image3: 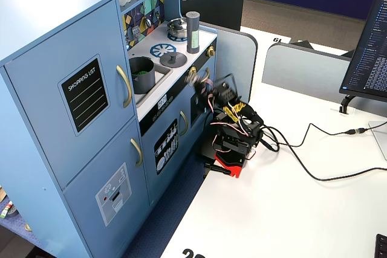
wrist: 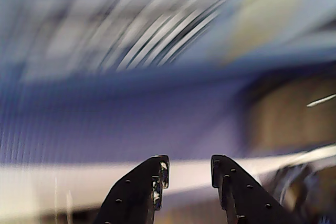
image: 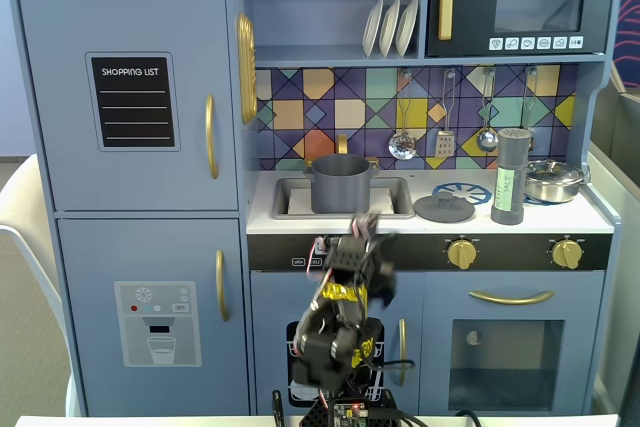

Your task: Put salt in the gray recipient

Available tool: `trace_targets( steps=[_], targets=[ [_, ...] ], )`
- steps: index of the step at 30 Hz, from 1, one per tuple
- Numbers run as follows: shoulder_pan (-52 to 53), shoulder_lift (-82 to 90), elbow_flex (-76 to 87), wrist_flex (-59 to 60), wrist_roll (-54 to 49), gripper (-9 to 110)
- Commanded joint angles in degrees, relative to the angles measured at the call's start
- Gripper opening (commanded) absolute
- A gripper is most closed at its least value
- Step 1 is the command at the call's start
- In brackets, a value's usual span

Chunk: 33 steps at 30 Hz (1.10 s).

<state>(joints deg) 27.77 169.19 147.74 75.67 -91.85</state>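
The salt (image: 510,177) is a tall gray shaker with a pale green label, upright on the right of the toy kitchen counter; it also shows in a fixed view (image3: 193,31). The gray recipient (image: 340,184) is a matte gray pot standing in the sink, seen in both fixed views (image3: 141,75). My gripper (image: 368,229) is blurred by motion in front of the counter's front edge, below the pot and far left of the salt. In the wrist view my gripper (wrist: 189,169) has its jaws apart with nothing between them; the background there is smeared.
A flat gray lid with a knob (image: 444,207) lies between sink and salt. A shiny silver pan (image: 552,180) stands right of the salt. Utensils hang on the tiled back wall (image: 440,137). Cables (image3: 314,149) run across the white table behind the arm base (image3: 233,143).
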Motion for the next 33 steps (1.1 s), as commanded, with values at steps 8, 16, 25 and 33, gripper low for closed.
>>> trace_targets(
  steps=[8, 16, 25, 33],
  targets=[
    [21.09, -13.54, -22.76, -35.6, -0.44, 0],
    [27.25, -26.72, -24.61, -62.58, 6.15, 36],
    [27.51, -37.97, -29.44, -70.58, 8.79, 53],
    [27.33, -51.68, -39.2, -75.5, 8.35, 53]
  ],
)
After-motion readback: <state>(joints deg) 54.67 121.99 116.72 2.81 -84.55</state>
